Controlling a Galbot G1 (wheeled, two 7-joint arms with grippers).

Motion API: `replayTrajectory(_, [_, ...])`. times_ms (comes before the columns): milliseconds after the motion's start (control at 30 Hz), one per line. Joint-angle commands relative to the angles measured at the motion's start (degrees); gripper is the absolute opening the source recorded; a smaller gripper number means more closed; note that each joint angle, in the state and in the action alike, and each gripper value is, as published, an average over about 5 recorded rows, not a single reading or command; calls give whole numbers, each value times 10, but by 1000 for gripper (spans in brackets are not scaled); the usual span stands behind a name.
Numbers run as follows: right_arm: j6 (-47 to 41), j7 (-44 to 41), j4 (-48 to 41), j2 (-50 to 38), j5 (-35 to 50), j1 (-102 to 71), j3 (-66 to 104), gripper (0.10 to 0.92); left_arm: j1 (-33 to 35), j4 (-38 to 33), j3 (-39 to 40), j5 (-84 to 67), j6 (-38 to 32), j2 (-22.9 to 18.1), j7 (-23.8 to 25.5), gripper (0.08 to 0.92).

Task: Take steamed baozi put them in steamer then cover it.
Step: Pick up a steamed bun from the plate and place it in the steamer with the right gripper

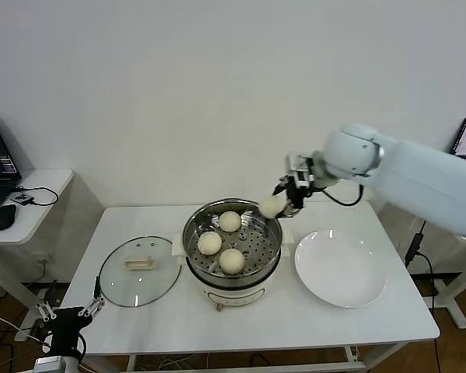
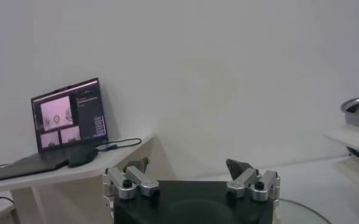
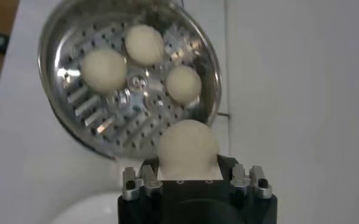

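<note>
The 4th round cream-white dough bun [image 3: 188, 145] is pinched between the right gripper [image 1: 286, 200] fingers, held above the far right rim of the shiny stainless-steel steamer pot [image 1: 273, 250]. The free tray space lies inward and below; 3 buns [image 1: 220, 241] already sit there. The left gripper [image 1: 65, 314] hangs spread at the table's near-left corner. No legible brand or writing.

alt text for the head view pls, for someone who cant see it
The right gripper holds a steamed baozi over the back right rim of the steamer, where three baozi sit on the tray. The glass cover lies left of it, an empty white plate right.
</note>
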Motion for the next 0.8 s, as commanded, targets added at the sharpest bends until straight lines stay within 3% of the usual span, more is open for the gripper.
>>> replayTrajectory(33, [-73, 69, 2, 65, 66, -34, -40, 619, 1, -3, -1, -1, -1, -4, 0, 823])
replayTrajectory(467, [-68, 63, -49, 68, -19, -98, -29, 619, -2, 2, -4, -3, -1, -7, 0, 823])
replayTrajectory(800, [-62, 76, -67, 82, -25, -121, -8, 619, -5, 1, -3, -3, -1, -7, 0, 823])
